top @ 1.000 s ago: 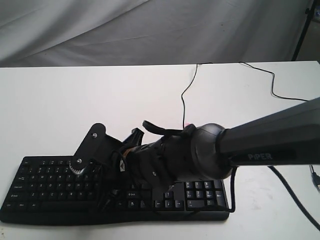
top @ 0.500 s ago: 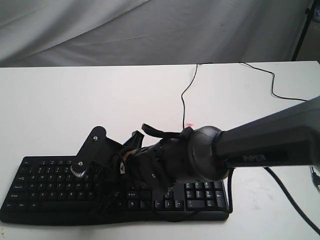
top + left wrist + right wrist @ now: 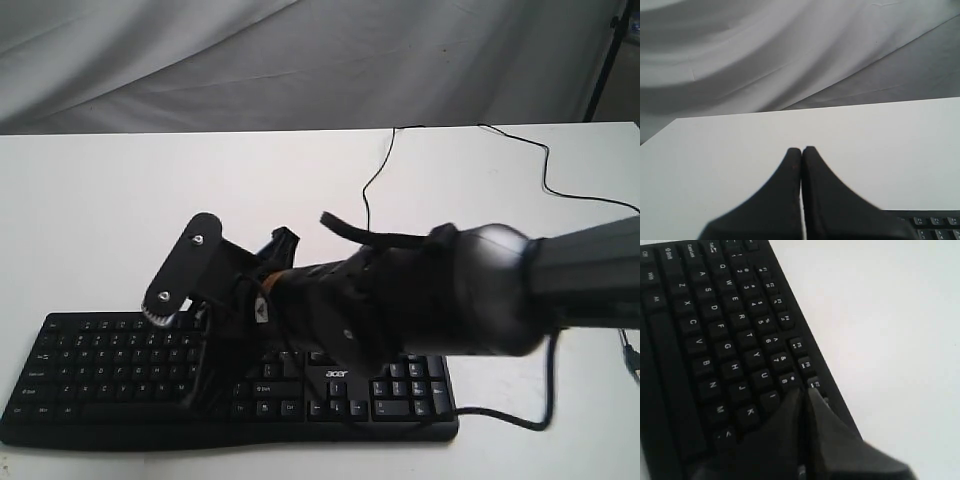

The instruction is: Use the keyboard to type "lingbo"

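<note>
The black keyboard (image 3: 100, 370) lies along the near edge of the white table (image 3: 120, 200), its "acer" logo (image 3: 337, 373) showing below the arm. My right arm reaches across from the right. Its gripper (image 3: 205, 380) hangs over the middle of the keys, its tips hard to make out against them. In the right wrist view the right gripper (image 3: 804, 392) is shut, tips together just above the keyboard (image 3: 715, 340) beside the 8 and I keys. My left gripper (image 3: 801, 149) is shut over bare table, with a keyboard corner (image 3: 932, 224) beside it. It is out of the exterior view.
A thin black cable (image 3: 372, 180) runs from the keyboard to the table's far edge. A second cable (image 3: 545, 165) curls at the back right. A grey cloth (image 3: 300, 60) hangs behind, and a dark stand leg (image 3: 605, 70) is at the far right.
The right arm has lifted and swung nearer the camera. Its gripper body has risen above the keys since half a second ago.
</note>
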You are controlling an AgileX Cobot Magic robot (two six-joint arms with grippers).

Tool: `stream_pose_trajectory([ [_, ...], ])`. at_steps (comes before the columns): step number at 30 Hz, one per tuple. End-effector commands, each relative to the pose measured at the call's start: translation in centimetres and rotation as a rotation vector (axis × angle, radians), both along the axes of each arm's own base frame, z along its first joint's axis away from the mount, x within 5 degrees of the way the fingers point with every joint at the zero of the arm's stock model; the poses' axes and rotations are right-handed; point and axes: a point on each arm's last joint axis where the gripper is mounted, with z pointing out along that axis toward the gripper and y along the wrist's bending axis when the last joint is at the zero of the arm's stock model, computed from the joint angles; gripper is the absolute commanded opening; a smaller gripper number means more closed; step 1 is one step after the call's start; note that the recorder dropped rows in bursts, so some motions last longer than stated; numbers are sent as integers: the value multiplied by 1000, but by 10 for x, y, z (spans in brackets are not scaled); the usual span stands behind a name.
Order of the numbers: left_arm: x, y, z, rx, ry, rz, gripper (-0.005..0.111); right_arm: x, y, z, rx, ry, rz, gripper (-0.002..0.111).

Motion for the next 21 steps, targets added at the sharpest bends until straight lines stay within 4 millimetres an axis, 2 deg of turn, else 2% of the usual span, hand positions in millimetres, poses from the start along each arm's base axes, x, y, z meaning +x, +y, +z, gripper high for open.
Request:
stream_pose_trajectory([
  [1, 0, 0, -2, -4, 4, -4, 1, -29, -22, 25, 38, -34, -13, 0],
  [7, 0, 0, -2, -4, 4, -4, 1, -83, -65, 82, 158, -130, -39, 0],
  [12, 0, 0, -2, -4, 4, -4, 1, -128, -100, 116, 256, -251, -36, 0],
  [16, 0, 0, -2, -4, 4, -4, 1, -163, -126, 128, 321, -327, -30, 0],
  [21, 0, 0, -2, -4, 4, -4, 1, -190, -148, 125, 369, -387, -28, 0],
])
